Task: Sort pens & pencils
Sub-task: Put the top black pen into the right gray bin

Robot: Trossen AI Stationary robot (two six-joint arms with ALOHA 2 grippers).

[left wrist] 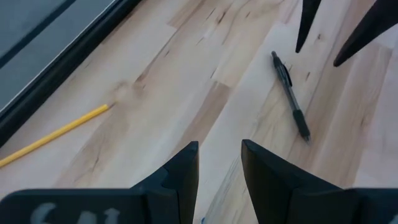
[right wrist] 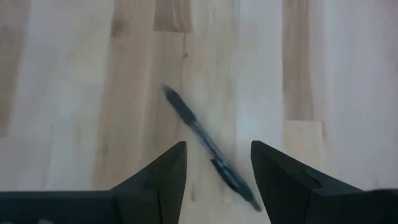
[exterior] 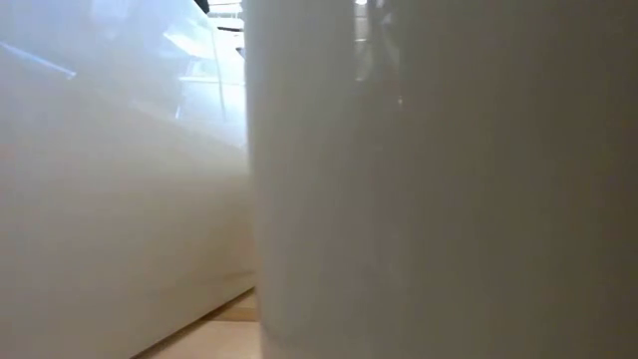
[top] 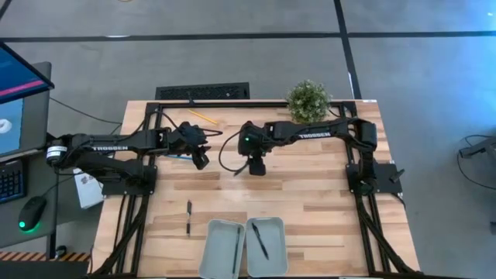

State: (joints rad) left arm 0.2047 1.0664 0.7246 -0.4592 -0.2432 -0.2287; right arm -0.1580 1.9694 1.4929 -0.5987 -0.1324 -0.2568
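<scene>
Beside the potted plant, toward the desk's middle:

Item 1, right claw: fingers spread, nothing pinched, poised straight over a black pen that lies loose on the wood. The pen crosses the gap at a slant, one end passing under a finger. Judgement: turn the wrist until the fingers straddle the barrel squarely, descend until the tips nearly touch the wood, close on the barrel's middle so it lifts level.

Item 2, left claw: fingers spread, empty, waiting farther from the plant than the right claw, facing the same pen.

Item 3, yellow pencil: at the desk's far edge, further along it from the plant.

Item 4, 2 grey trays: at the near edge, well apart from the plant. One holds a dark pen; the other holds a thin stick I cannot identify.

Item 5, another pen: loose beside the trays.

Low view: blocked by a pale surface.
</scene>
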